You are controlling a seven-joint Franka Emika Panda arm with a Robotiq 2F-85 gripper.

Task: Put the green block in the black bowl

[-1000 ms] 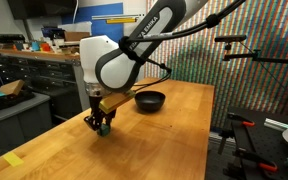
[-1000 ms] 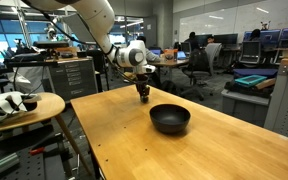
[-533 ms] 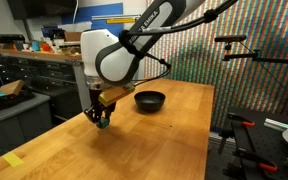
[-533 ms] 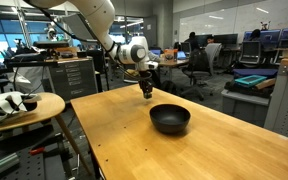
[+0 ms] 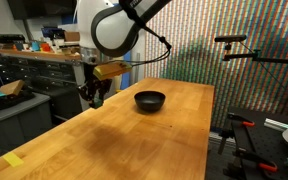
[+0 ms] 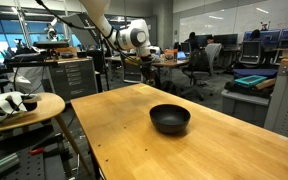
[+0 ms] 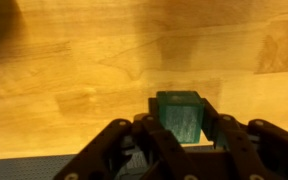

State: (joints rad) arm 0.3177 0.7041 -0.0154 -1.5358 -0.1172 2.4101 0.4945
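Observation:
The green block (image 7: 179, 115) is a small green cube clamped between my gripper's (image 7: 180, 128) black fingers in the wrist view, held well above the wooden table. In an exterior view my gripper (image 5: 94, 97) hangs high over the table's left part, with a bit of green at its tip. In an exterior view the gripper (image 6: 144, 62) is raised behind the table's far edge. The black bowl (image 5: 150, 100) sits empty on the table, to the right of the gripper, and also shows in an exterior view (image 6: 170, 119). A dark curve at the wrist view's top left corner may be the bowl.
The wooden table (image 5: 124, 140) has a yellow flat piece (image 5: 14, 159) near its front left corner. Cabinets and a bench (image 5: 24, 75) stand behind. A round side table (image 6: 24, 106) with white objects stands beside the table. A camera stand (image 5: 246, 60) stands at the right.
My gripper has risen from just above the table surface to well above it, carrying the green block. The bowl has not moved.

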